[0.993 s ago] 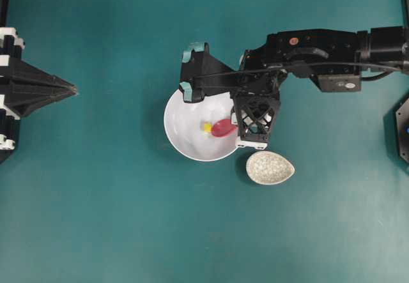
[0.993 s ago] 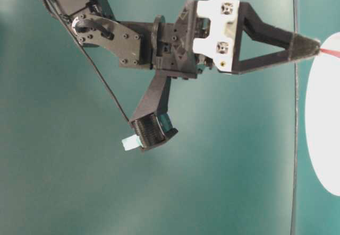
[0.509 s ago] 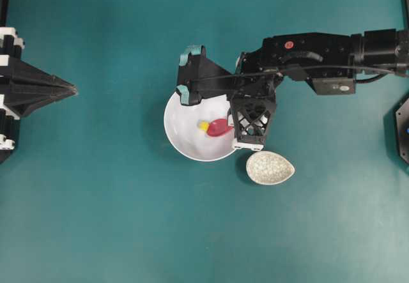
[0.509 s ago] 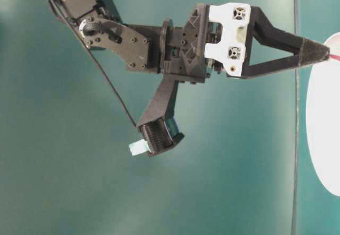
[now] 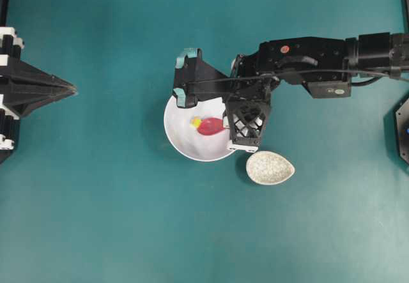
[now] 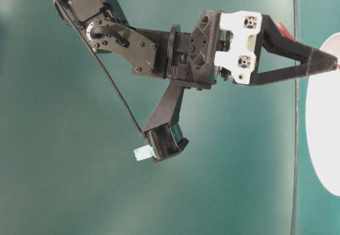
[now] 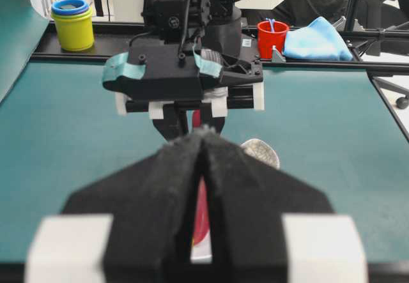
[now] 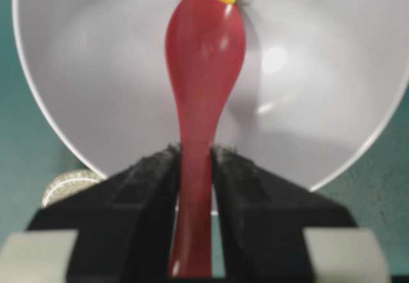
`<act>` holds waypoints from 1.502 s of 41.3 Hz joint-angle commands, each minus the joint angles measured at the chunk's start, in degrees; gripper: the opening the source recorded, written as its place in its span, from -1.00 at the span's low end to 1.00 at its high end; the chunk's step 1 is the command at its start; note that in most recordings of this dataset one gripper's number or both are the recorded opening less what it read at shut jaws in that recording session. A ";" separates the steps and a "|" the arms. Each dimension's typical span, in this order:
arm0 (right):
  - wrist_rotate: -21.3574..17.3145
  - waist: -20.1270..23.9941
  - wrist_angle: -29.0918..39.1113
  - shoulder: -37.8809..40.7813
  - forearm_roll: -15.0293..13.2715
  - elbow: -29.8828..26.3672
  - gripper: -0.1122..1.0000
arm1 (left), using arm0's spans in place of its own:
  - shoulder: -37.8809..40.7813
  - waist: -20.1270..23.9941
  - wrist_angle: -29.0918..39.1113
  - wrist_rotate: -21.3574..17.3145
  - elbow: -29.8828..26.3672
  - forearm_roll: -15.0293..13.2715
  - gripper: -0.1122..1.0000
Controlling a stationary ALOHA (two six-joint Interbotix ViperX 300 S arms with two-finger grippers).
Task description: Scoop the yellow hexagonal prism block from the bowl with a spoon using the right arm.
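Overhead view: taken from straight above, looking down, far enough that the whole teal table (image 5: 96, 219) is covered with both arms at its sides.

Table-level view: set low and near, turned on its side — the right arm (image 6: 159, 60) fills it, and only an edge of the bowl (image 6: 324, 134) is caught.

Left wrist view: looks level across the table past its own claw (image 7: 203, 168) toward the right arm.

Right wrist view: very close, aimed down along the spoon (image 8: 201, 72) into the bowl — a spot shared with the overhead view.
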State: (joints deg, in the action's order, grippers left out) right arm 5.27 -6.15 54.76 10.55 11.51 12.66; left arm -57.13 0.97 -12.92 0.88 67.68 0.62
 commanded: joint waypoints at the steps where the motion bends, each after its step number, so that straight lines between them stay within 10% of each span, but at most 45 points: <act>1: -0.26 0.09 -1.14 -0.88 0.00 -0.62 -0.36 | 0.26 0.09 -0.62 0.09 -1.67 0.18 -0.80; 62: -0.88 0.53 -9.58 -3.16 -1.14 1.67 -0.39 | -0.18 0.18 -0.62 0.09 -1.93 0.18 -0.80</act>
State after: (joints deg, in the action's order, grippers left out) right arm 4.39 -5.80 45.44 11.51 10.46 15.47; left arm -57.39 0.97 -13.01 0.88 67.50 0.62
